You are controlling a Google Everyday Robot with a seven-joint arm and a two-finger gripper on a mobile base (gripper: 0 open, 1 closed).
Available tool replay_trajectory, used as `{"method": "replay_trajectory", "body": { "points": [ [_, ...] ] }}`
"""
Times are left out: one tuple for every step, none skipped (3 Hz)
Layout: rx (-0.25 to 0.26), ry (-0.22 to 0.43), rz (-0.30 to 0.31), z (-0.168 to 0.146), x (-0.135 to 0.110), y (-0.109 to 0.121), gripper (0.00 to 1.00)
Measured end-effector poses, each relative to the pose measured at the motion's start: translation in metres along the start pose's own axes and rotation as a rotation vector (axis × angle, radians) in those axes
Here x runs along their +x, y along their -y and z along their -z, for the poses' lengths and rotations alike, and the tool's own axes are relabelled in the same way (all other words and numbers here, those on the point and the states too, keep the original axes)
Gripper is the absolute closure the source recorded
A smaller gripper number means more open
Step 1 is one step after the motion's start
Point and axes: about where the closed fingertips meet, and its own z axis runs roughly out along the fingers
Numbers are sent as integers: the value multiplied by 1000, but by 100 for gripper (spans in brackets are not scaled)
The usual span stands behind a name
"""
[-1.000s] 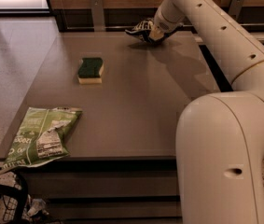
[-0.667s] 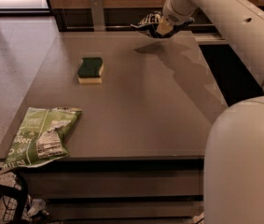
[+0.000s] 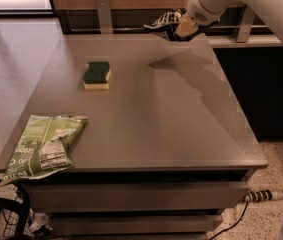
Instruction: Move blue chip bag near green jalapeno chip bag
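Note:
The blue chip bag [image 3: 165,22], dark navy with white stripes, hangs in the air above the table's far edge, held in my gripper [image 3: 183,28]. The gripper is shut on the bag, at the top of the view. The green jalapeno chip bag [image 3: 46,145] lies flat at the table's near left corner, label up, partly over the edge. The two bags are far apart, across the table's diagonal.
A green-and-yellow sponge [image 3: 97,75] sits on the grey table [image 3: 171,124] left of centre. My white arm [image 3: 261,4] comes in from the upper right. A wall with metal brackets [image 3: 104,14] runs behind the table. Cables and a power strip [image 3: 261,195] lie on the floor.
My gripper has lifted the blue chip bag off the table's far edge and carried it a little up and to the right. The arm has swung out of the lower right.

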Motion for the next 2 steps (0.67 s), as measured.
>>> {"method": "replay_trajectory", "body": {
  "points": [
    [-23,66,2,32,-2,-20,100],
    [-67,140,10,59,-1,-54,100]
  ]
}}
